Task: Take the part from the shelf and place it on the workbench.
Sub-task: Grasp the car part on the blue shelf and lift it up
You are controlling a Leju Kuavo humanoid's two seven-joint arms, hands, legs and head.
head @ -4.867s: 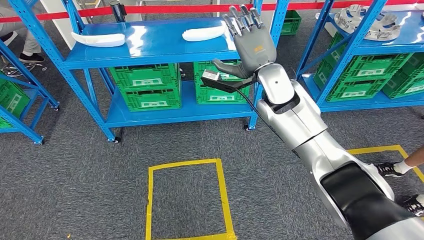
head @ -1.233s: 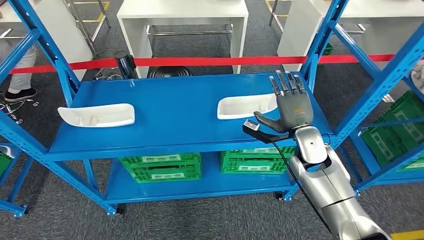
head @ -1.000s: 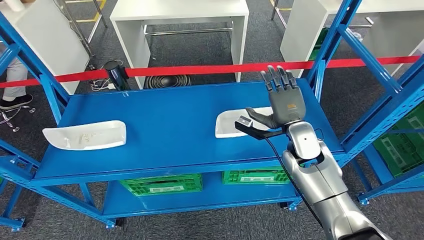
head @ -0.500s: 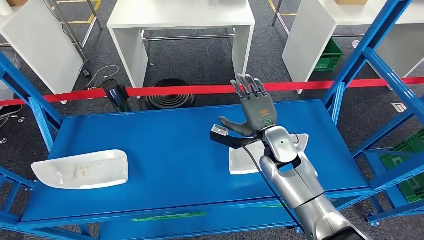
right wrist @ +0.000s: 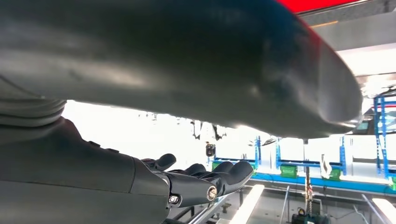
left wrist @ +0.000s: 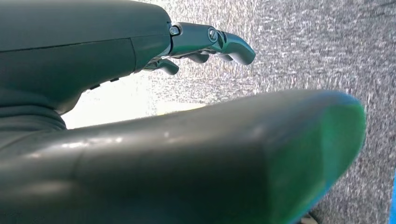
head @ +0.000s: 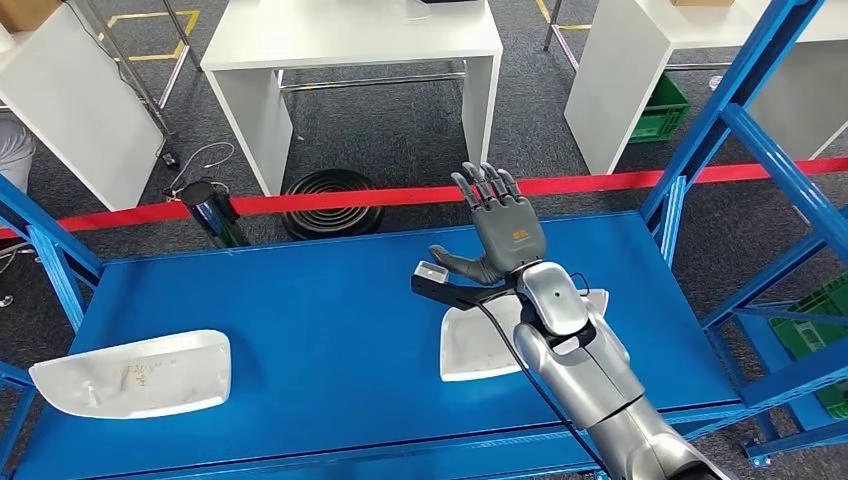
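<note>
A white part point(head: 478, 340) lies on the blue shelf point(head: 330, 330), partly under the right arm. The right hand point(head: 505, 232) hovers above it, fingers point(head: 480, 188) spread, holding nothing. A small orange logo on the hand's back is unreadable. A second white part point(head: 132, 374) lies far left. The left hand point(left wrist: 140, 46) hangs over grey carpet, fingers loosely apart and empty.

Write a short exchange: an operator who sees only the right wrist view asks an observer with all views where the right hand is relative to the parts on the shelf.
Operator: Is my right hand over the shelf?
Observer: Yes. The right hand hovers above the blue shelf, fingers spread, holding nothing.
Operator: Where is the nearest part?
Observer: A white part lies under the right forearm, nearer the robot than the palm.
Operator: Any other?
Observer: A second white part lies near the shelf's front left corner.
</note>
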